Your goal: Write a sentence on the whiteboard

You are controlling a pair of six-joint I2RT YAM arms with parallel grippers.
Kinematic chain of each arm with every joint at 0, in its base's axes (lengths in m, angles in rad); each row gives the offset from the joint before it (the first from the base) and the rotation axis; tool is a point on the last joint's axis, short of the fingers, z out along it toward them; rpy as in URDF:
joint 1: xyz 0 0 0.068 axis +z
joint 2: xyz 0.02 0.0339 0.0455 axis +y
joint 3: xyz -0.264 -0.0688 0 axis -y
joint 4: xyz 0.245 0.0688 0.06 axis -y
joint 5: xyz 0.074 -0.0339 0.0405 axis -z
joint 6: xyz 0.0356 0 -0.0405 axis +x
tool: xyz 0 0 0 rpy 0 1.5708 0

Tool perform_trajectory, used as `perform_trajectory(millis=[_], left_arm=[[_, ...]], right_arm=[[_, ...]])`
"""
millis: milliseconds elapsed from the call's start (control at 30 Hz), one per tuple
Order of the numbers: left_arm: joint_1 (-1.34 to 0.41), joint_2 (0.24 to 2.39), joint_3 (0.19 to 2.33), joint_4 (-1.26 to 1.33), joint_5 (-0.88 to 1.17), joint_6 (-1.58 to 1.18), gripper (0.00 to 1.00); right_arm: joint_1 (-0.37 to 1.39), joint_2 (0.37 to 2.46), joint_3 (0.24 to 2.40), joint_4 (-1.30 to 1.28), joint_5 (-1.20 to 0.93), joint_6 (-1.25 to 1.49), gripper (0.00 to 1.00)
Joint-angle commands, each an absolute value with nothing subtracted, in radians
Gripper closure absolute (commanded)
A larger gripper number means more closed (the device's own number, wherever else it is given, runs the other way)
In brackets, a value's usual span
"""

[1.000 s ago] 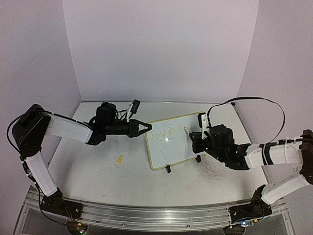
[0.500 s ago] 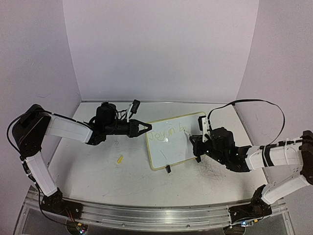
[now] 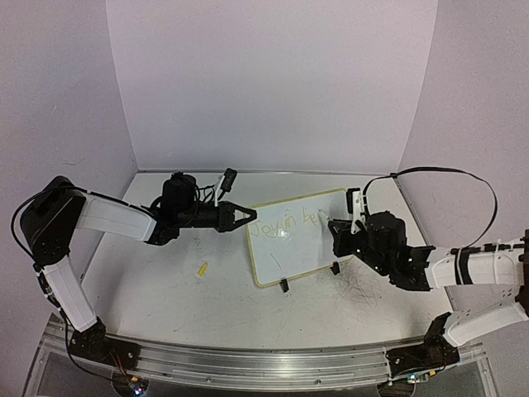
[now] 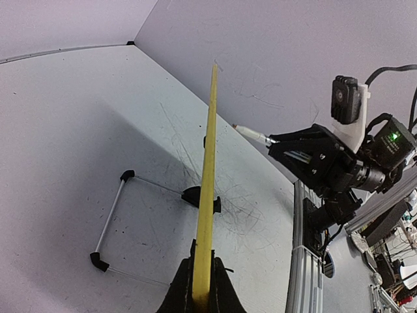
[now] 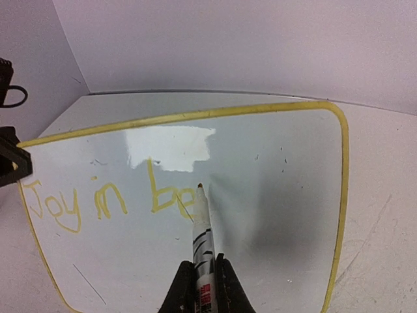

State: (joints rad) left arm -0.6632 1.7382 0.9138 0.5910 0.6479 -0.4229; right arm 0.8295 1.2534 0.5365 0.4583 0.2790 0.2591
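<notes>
Item: whiteboard (image 3: 293, 248), standing tilted on black feet at mid table (image 3: 165, 306).
left fingers (image 3: 250, 217): clamped on its left rim.
right fingers (image 3: 334, 229): closed around pen (image 5: 201, 241) at the board's right side, tip a little off the surface.
sentence (image 5: 98, 199): reads "Joy in be", ending near the tip.
</notes>
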Motion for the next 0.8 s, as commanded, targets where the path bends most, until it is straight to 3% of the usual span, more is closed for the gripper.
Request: perform_trajectory(millis=[0, 767], left_arm=[[-0.654, 1.727, 0.918, 0.509, 0.550, -0.374, 1.00], [-0.655, 1.729, 0.915, 0.509, 0.551, -0.373, 1.00]], right_arm=[[0.825, 1.240, 0.553, 0.504, 0.285, 0.222, 1.00], [0.806, 1.348, 0.616, 0.486, 0.311, 0.230, 1.00]])
